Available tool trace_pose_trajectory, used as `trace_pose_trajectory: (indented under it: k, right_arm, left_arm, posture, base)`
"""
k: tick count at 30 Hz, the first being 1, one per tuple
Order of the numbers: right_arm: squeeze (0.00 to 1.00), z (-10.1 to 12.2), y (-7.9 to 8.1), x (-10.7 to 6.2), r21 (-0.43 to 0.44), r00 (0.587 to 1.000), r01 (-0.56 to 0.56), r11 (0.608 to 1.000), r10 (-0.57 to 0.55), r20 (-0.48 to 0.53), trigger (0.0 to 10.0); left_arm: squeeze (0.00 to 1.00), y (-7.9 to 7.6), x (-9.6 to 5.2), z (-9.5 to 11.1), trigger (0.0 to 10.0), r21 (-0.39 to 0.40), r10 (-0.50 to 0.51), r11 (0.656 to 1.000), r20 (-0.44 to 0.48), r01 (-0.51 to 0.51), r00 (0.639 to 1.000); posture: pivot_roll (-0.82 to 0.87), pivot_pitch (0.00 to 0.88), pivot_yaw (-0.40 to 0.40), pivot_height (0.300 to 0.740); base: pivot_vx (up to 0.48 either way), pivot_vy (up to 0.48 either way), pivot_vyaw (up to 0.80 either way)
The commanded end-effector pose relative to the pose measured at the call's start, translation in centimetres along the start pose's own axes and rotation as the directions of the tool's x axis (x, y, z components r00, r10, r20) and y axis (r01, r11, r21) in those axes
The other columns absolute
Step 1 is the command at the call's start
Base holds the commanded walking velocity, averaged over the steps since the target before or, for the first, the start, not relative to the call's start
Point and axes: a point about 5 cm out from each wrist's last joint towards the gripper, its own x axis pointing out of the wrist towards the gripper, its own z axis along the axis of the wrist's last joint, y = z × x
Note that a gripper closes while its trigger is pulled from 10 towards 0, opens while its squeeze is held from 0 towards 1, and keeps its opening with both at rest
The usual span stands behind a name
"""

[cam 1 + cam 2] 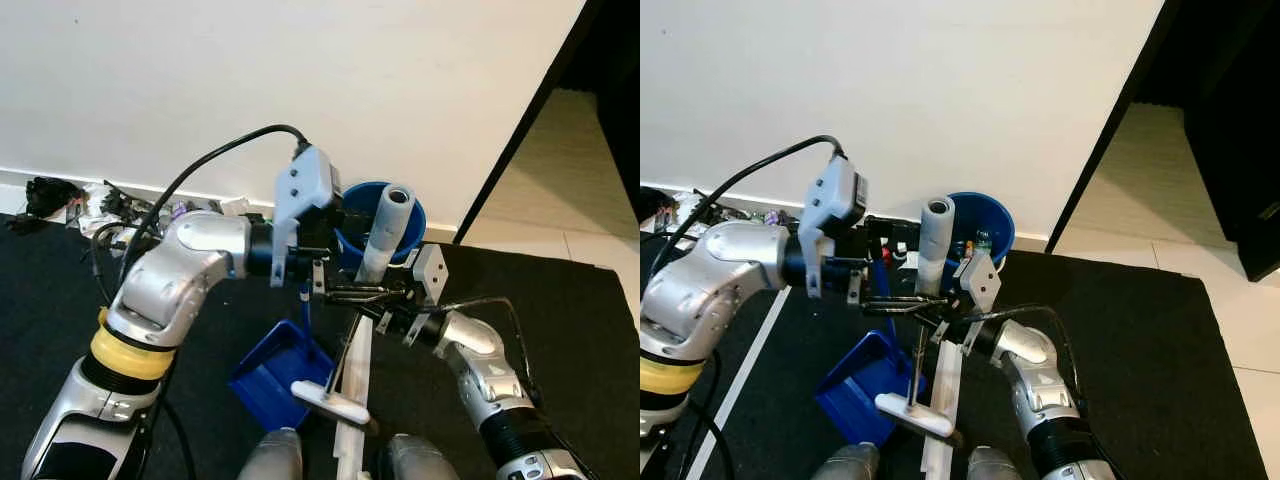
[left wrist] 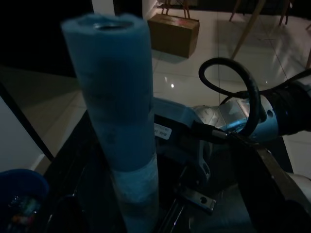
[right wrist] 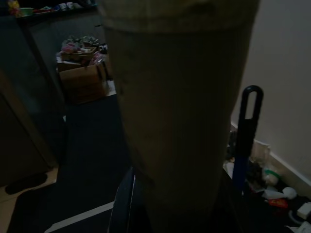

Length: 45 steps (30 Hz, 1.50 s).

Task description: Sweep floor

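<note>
Left eye view: the right gripper (image 1: 345,293) clamps the broom handle (image 1: 385,232) before a blue bin (image 1: 408,231); a blue dustpan (image 1: 275,375) lies on the dark mat (image 1: 570,330).

Right eye view: the bin holds small litter; whether the left gripper (image 1: 880,262) is open or closed cannot be told.

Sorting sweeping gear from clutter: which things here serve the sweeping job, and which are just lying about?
For the job:
broom handle
blue dustpan
blue bucket
right gripper
left gripper

Lying about:
litter along the wall
black mat
</note>
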Motion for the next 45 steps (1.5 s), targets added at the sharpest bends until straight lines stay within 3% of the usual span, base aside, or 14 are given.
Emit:
trace_pose_trajectory:
  k: [1,12,19,25,31,37,45]
  right_arm:
    - [0.00,0.9,0.3,0.6,-0.018,0.999,-0.030,0.999,0.030,0.040,0.0]
    - [0.00,0.5,0.9,0.6,-0.011,0.997,-0.074,0.997,0.074,0.011,0.0]
    - [0.00,0.7,0.8,0.5,-0.017,0.997,-0.078,0.997,0.079,0.009,0.0]
    - [0.00,0.8,0.9,0.6,-0.024,0.995,-0.095,0.995,0.095,0.006,0.0]
    - [0.00,0.7,1.1,0.5,-0.029,0.994,-0.110,0.993,0.110,-0.002,0.0]
    - [0.00,0.6,1.0,0.4,-0.031,0.994,-0.106,0.994,0.106,-0.009,0.0]
    - [0.00,0.5,0.7,0.1,-0.025,0.997,-0.077,0.997,0.077,-0.007,0.0]
  left_arm:
    - [0.00,-0.1,0.8,-0.5,10.0,0.004,-0.009,1.000,-0.025,0.009,1.000]
    - [0.00,0.4,1.5,-0.3,10.0,0.043,0.019,0.999,-0.017,-0.018,1.000]
    - [0.00,0.8,1.0,-1.5,10.0,0.070,0.045,0.997,-0.130,-0.036,0.990]
    - [0.00,2.3,0.9,-2.3,10.0,0.104,0.178,0.982,-0.191,-0.161,0.965]
    - [0.00,2.7,0.9,-1.7,10.0,0.076,0.202,0.978,-0.132,-0.193,0.971]
    - [0.00,2.4,0.6,0.0,10.0,0.007,0.160,0.987,0.015,-0.160,0.987]
    - [0.00,2.1,0.4,0.7,10.0,-0.012,0.146,0.989,0.078,-0.146,0.986]
  posture:
    - [0.13,0.000,-0.020,0.740]
    - [0.13,0.000,-0.021,0.740]
    - [0.13,0.000,-0.022,0.740]
    - [0.13,0.000,-0.023,0.740]
    - [0.13,0.000,-0.025,0.740]
    - [0.13,0.000,-0.024,0.740]
    - [0.14,0.000,-0.023,0.740]
  base:
    - [0.000,0.000,0.00]
    - [0.000,0.000,0.00]
    - [0.000,0.000,0.00]
    - [0.000,0.000,0.00]
    - [0.000,0.000,0.00]
    - [0.000,0.000,0.00]
    - [0.000,0.000,0.00]
